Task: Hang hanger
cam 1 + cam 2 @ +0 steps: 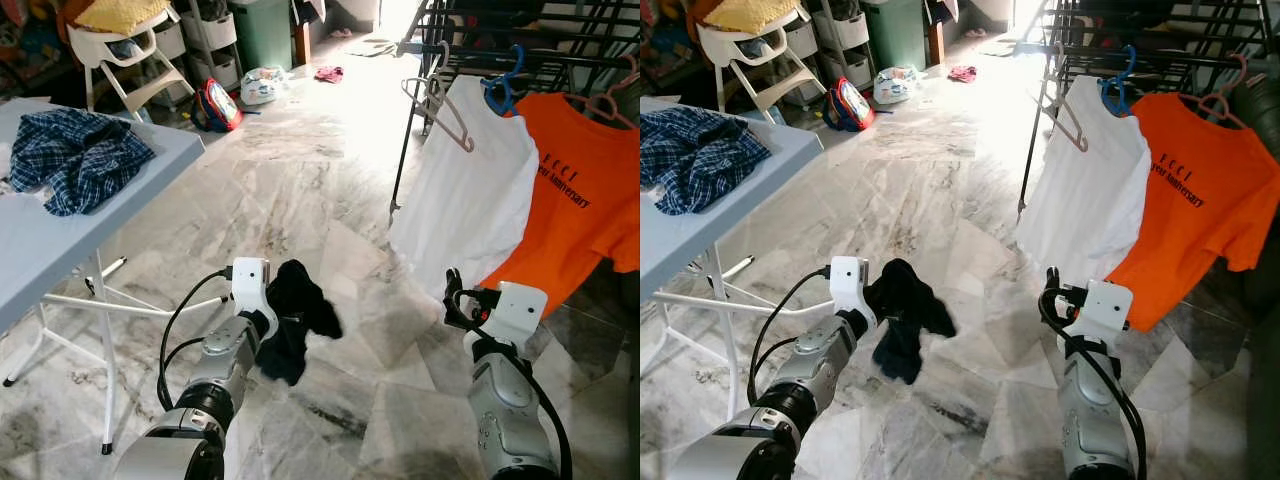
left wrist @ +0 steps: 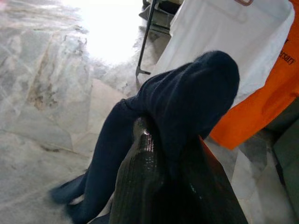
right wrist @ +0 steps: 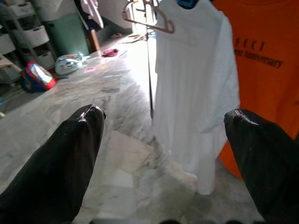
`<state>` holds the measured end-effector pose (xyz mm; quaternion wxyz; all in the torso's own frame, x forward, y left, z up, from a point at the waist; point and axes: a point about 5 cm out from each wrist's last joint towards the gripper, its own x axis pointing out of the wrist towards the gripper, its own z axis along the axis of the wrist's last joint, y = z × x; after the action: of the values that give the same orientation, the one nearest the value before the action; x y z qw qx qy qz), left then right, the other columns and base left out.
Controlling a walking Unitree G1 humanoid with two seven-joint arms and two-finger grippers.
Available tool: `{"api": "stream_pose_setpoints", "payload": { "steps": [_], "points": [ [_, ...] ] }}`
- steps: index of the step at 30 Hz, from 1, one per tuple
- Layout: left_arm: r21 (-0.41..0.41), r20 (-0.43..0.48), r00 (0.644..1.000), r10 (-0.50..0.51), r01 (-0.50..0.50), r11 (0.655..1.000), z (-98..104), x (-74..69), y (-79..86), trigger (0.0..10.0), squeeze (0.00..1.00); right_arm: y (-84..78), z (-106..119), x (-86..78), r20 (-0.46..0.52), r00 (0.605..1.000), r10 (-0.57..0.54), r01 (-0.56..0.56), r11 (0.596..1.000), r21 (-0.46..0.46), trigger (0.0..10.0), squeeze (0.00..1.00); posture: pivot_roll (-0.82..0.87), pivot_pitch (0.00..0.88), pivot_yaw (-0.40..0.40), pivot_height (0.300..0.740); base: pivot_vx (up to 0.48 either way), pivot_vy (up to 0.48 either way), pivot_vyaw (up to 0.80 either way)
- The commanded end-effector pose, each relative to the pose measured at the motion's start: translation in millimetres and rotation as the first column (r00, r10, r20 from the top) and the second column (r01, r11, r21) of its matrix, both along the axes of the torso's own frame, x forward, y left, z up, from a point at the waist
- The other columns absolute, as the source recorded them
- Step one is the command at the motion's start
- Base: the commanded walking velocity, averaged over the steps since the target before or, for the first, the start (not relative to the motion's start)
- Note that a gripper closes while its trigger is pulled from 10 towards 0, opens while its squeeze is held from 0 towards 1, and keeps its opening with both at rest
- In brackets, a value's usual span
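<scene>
Low centre-left: left gripper [image 1: 283, 312] clamped on a dark garment [image 1: 298, 318] drooping over marble floor [image 1: 300, 180]. Low right: right gripper [image 3: 163, 140], fingers [image 3: 70, 154] spread wide, holding nothing. Farther, upper right: white shirt [image 1: 470, 190] and orange shirt [image 1: 580, 200] on a rack [image 1: 520, 55], bare pink hanger [image 1: 440, 105] alongside. Left edge: blue table [image 1: 60, 240] bearing a plaid shirt [image 1: 75, 155].

I cannot see the left claw [image 1: 283, 318] fingers well; the dark cloth [image 1: 298, 312] covers them. The orange shirt [image 1: 575, 205] is cut by the picture's edge on the right. The print on it is too small for me to read fully. The tabletop [image 1: 60, 240] is cut on the left.
</scene>
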<state>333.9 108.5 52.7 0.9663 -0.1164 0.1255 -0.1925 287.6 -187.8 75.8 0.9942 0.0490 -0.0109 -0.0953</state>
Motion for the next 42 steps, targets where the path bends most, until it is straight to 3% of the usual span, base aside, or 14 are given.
{"api": "stream_pose_setpoints", "payload": {
  "steps": [1,22,42],
  "points": [
    [0.016,0.037,0.999,-0.017,0.017,1.000,5,2.4,2.7,10.0,0.00,2.6,1,-0.7,-0.002,1.000,0.003,-0.003,1.000,-0.001,10.0,0.00,-0.09,0.147,0.093,0.740,0.000,0.480,-0.80],
    [0.027,0.066,0.997,-0.047,0.045,0.999,14,7.9,1.5,10.0,0.00,-0.4,2,-6.4,0.003,1.000,-0.026,0.026,1.000,-0.008,10.0,0.00,-0.09,0.183,0.116,0.740,0.000,0.476,-0.66],
    [0.042,0.164,0.982,-0.089,0.083,0.996,30,11.9,1.5,10.0,0.00,4.7,-9,-17.7,-0.054,0.999,0.006,-0.006,1.000,-0.016,10.0,0.00,-0.08,0.220,0.126,0.740,0.000,0.000,0.00]
  ]
}}
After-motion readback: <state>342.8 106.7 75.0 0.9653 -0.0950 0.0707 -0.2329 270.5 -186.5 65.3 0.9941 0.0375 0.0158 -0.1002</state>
